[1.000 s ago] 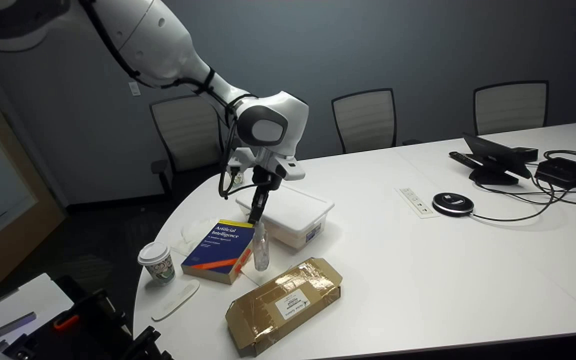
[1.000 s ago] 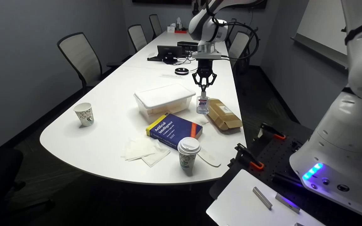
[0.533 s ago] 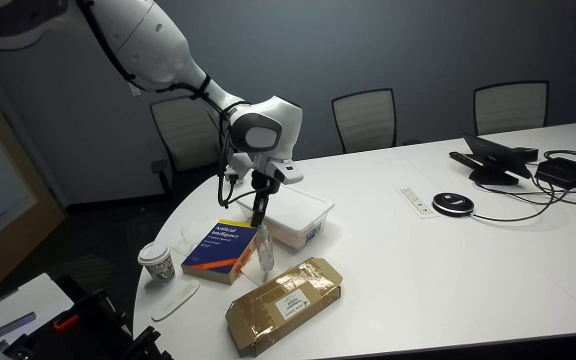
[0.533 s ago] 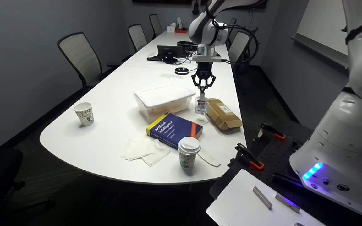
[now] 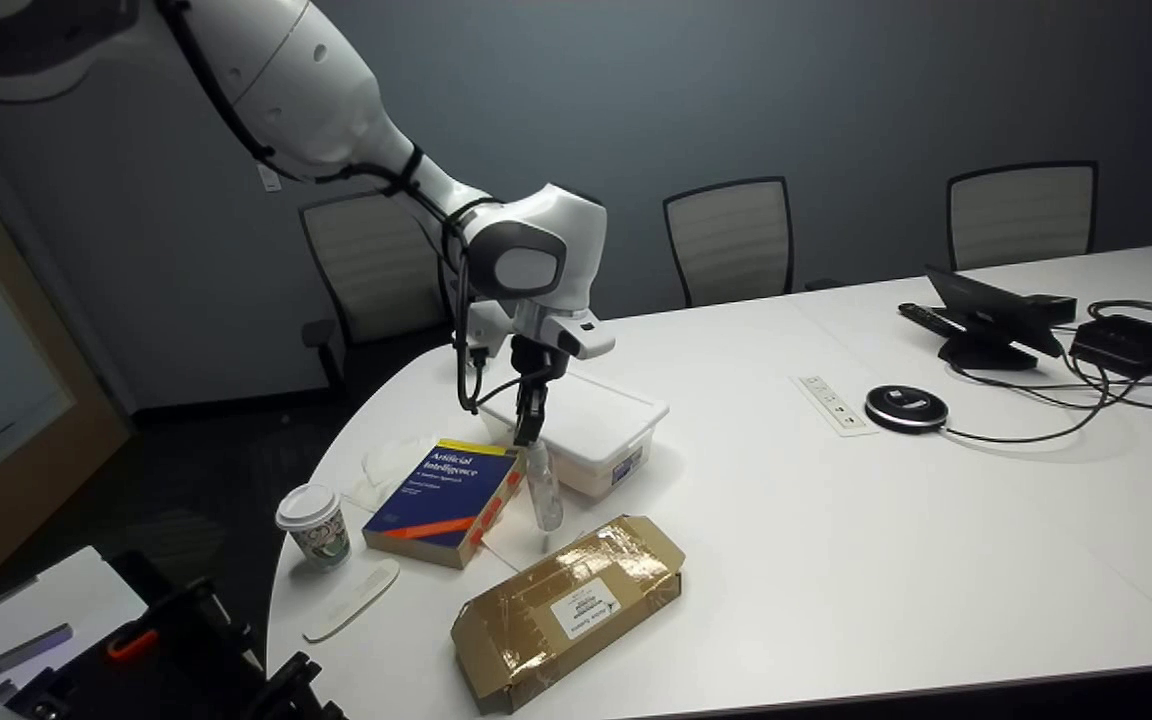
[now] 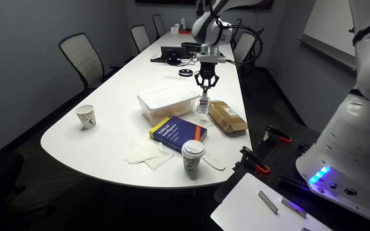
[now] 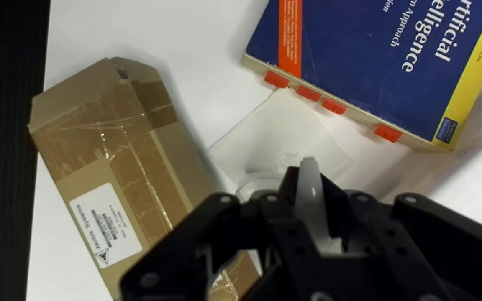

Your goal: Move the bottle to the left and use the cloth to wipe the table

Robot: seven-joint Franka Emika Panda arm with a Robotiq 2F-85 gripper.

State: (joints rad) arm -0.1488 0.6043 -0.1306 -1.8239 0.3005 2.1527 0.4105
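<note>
the small clear bottle [image 6: 203, 106] hangs just above the white table [image 6: 104, 150], leaning slightly, its pale cap [image 7: 310, 190] pinched between the fingers of the gripper [image 6: 205, 90]. below it, flat on the table, lies a thin white sheet [image 7: 276, 129]; whether cloth or paper, i cannot tell. the bottle is between the blue book [image 7: 362, 67] and the taped brown cardboard box [image 7: 111, 142], near both. just beside the book sits a white-lidded container [image 6: 169, 97] with see-through walls. in both exterior views a lidded cup [image 6: 192, 157] stands upright near the book; in an exterior view an open paper cup [image 6: 86, 117] stands well apart from it.
</note>
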